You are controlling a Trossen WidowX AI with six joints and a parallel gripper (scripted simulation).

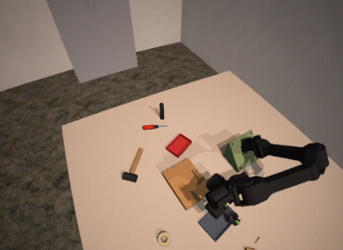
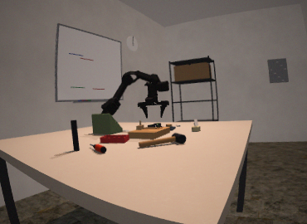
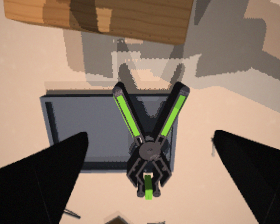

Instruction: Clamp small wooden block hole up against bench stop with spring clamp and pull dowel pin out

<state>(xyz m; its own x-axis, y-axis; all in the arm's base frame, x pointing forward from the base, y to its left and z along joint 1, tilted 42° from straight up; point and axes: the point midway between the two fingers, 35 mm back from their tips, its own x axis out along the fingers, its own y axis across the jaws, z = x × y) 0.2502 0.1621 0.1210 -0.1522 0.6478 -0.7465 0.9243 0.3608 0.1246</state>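
Observation:
The spring clamp (image 3: 150,150) (image 2: 155,125), black with green grips, lies on the blue-grey tray (image 3: 81,120) (image 1: 212,227), its handles spread toward the board and its jaws over the tray's edge. My gripper (image 3: 151,137) (image 2: 154,117) is open and empty above the clamp, one finger to each side of it in the wrist view. The wooden board (image 1: 178,178) (image 2: 149,133) (image 3: 141,27) lies beside the tray. The small wooden block (image 2: 140,128) stands on the board with its dowel pin (image 2: 140,122) upright. The bench stop cannot be made out clearly.
A green wedge-shaped block (image 1: 236,156) (image 2: 104,124) stands near the arm. A red tray (image 2: 114,139), hammer (image 1: 136,161) (image 2: 158,142), screwdriver (image 1: 148,127) (image 2: 99,148) and upright black cylinder (image 1: 161,110) (image 2: 75,135) are beyond the board. A tape roll (image 1: 163,238) is near the front.

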